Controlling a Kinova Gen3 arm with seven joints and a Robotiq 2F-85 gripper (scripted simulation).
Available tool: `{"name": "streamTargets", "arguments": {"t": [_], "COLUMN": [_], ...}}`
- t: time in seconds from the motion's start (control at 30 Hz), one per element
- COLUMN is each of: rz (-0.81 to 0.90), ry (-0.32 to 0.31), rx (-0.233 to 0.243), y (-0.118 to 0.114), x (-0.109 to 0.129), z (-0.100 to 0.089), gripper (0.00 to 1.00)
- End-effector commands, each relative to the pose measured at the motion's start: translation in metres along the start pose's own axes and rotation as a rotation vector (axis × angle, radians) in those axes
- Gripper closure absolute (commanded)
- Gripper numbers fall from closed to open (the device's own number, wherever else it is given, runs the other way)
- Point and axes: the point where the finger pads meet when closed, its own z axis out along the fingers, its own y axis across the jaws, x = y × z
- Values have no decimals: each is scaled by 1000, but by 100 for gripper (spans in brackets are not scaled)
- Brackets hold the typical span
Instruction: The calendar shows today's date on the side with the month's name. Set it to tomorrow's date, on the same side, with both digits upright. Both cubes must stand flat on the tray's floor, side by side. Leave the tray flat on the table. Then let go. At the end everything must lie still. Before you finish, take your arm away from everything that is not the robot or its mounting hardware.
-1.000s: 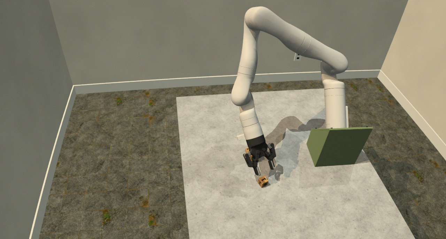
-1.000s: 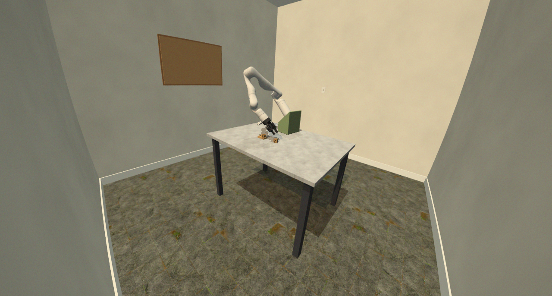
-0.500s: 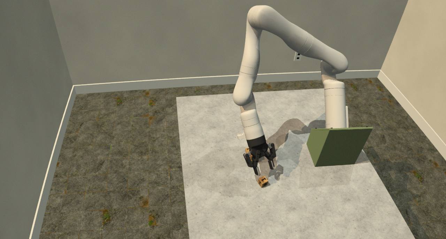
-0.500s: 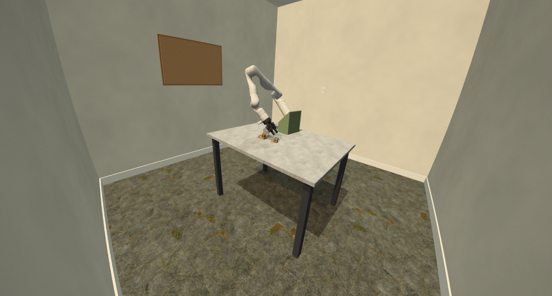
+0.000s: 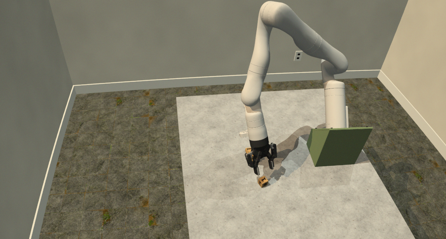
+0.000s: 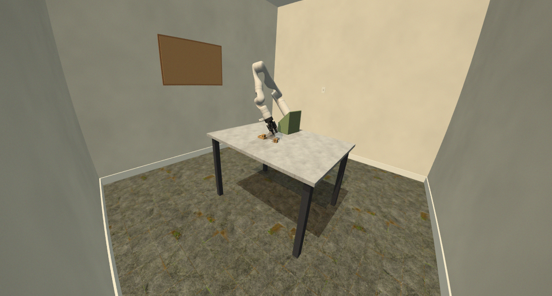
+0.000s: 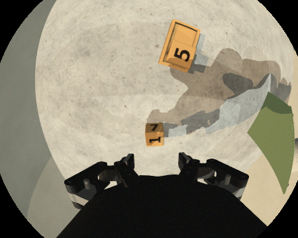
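A small orange cube (image 7: 154, 134) lies alone on the table, its top showing a 1 and one side a 7; it also shows in the top view (image 5: 262, 182). The orange tray (image 7: 180, 47) sits farther off, holding a cube whose top shows a 5 (image 7: 183, 54). In the top view the tray (image 5: 248, 151) is mostly hidden behind the gripper. My gripper (image 5: 264, 168) hangs above the table, near the loose cube, open and empty. Its fingertips show at the bottom of the wrist view, apart from the cube.
A green box (image 5: 337, 145) stands on the table to the right, beside the arm's base (image 5: 335, 105). In the exterior view the tray and cube (image 6: 268, 136) sit near the table's far side, with the green box (image 6: 290, 122) behind them.
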Motion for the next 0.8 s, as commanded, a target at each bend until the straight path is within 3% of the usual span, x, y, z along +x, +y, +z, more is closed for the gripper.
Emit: {"name": "streamTargets", "arguments": {"t": [0.0, 0.37, 0.6, 0.77], "rz": [-24, -24, -24, -24], "ry": [14, 35, 90, 172], "rx": [3, 1, -7, -8], "y": [-1, 0, 1, 2], "x": [-8, -8, -9, -10], "z": [-1, -1, 2, 2], "gripper": [31, 31, 31, 31]}}
